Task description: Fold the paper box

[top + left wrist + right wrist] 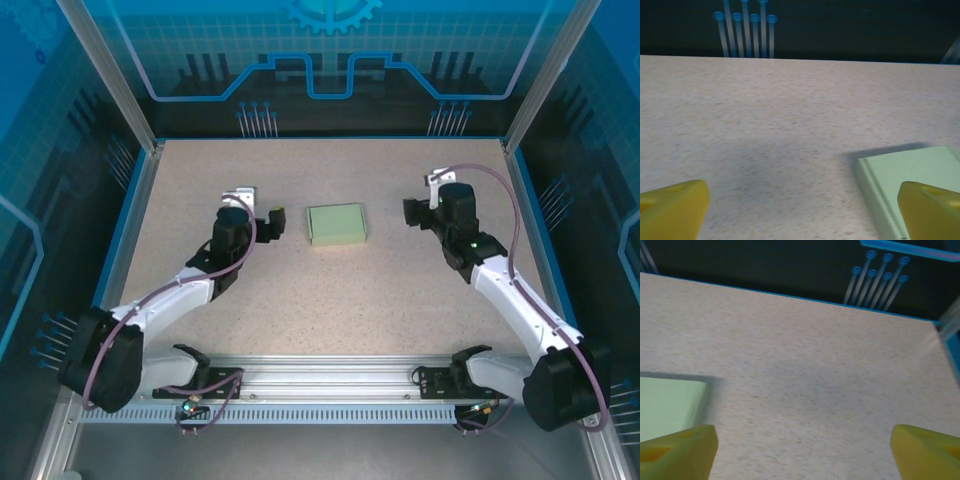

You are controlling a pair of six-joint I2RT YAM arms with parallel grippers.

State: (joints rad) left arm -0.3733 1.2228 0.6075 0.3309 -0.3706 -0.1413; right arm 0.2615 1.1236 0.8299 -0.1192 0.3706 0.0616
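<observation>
The paper box (337, 223) lies flat in the middle of the table as a small closed mint-green rectangle. My left gripper (268, 222) hovers just left of it, open, with nothing between its yellow fingers (672, 210); the box's left part (910, 172) sits by the right finger. My right gripper (414, 214) stands open to the right of the box, a short gap away. The box's right corner (667, 405) peeks in at the left above my right gripper's left finger (677, 452).
The speckled beige tabletop (330, 290) is bordered by a blue rim and aluminium posts. Dark printed panels (330, 70) close off the back and sides. An aluminium rail (330, 380) carries both arm bases at the near edge.
</observation>
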